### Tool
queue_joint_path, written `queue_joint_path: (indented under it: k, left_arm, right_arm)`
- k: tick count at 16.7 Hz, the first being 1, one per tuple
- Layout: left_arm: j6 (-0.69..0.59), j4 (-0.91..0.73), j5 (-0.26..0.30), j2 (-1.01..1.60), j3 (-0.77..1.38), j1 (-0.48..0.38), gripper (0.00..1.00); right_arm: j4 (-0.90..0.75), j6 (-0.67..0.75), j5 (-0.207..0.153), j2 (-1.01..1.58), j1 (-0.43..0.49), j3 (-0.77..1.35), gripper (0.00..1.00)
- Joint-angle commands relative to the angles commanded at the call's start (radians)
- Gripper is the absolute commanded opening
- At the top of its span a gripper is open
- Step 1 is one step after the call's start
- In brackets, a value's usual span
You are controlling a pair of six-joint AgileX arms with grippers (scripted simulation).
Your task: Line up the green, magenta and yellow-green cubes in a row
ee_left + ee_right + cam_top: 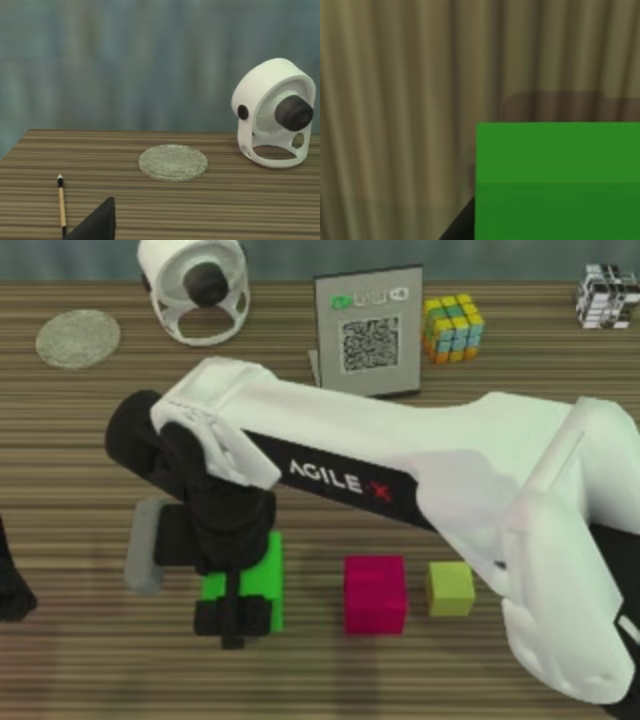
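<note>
Near the table's front, the green cube stands at the left end of a row, with the magenta cube to its right and the small yellow-green cube after that. My right gripper reaches across from the right and is shut on the green cube, partly covering it from above. One dark finger lies against the cube's side in the right wrist view. My left gripper is parked at the table's left edge, open, with only one fingertip showing in its wrist view.
Along the back stand a white holder with a black core, a grey round disc, a QR-code sign, a multicoloured puzzle cube and a mirrored cube. A pen lies near the left gripper.
</note>
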Motion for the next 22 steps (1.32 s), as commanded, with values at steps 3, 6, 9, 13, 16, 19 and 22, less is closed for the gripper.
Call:
queue_joint_path:
  k: [3, 6, 9, 13, 16, 19, 22]
  left_arm:
    - [0.000, 0.000, 0.000, 0.000, 0.000, 0.000, 1.00]
    - [0.000, 0.000, 0.000, 0.000, 0.000, 0.000, 1.00]
    - [0.000, 0.000, 0.000, 0.000, 0.000, 0.000, 1.00]
    - [0.000, 0.000, 0.000, 0.000, 0.000, 0.000, 1.00]
    - [0.000, 0.000, 0.000, 0.000, 0.000, 0.000, 1.00]
    - [0.000, 0.000, 0.000, 0.000, 0.000, 0.000, 1.00]
    - [0.000, 0.000, 0.000, 0.000, 0.000, 0.000, 1.00]
  right_arm:
    - [0.000, 0.000, 0.000, 0.000, 0.000, 0.000, 0.83]
    - [0.000, 0.000, 0.000, 0.000, 0.000, 0.000, 1.00]
    - [0.000, 0.000, 0.000, 0.000, 0.000, 0.000, 1.00]
    - [0.000, 0.000, 0.000, 0.000, 0.000, 0.000, 1.00]
    - [-0.017, 0.000, 0.000, 0.003, -0.001, 0.017, 1.00]
    - [-0.109, -0.003, -0.001, 0.015, 0.005, 0.119, 1.00]
    - [-0.229, -0.003, -0.001, 0.025, 0.008, 0.253, 1.00]
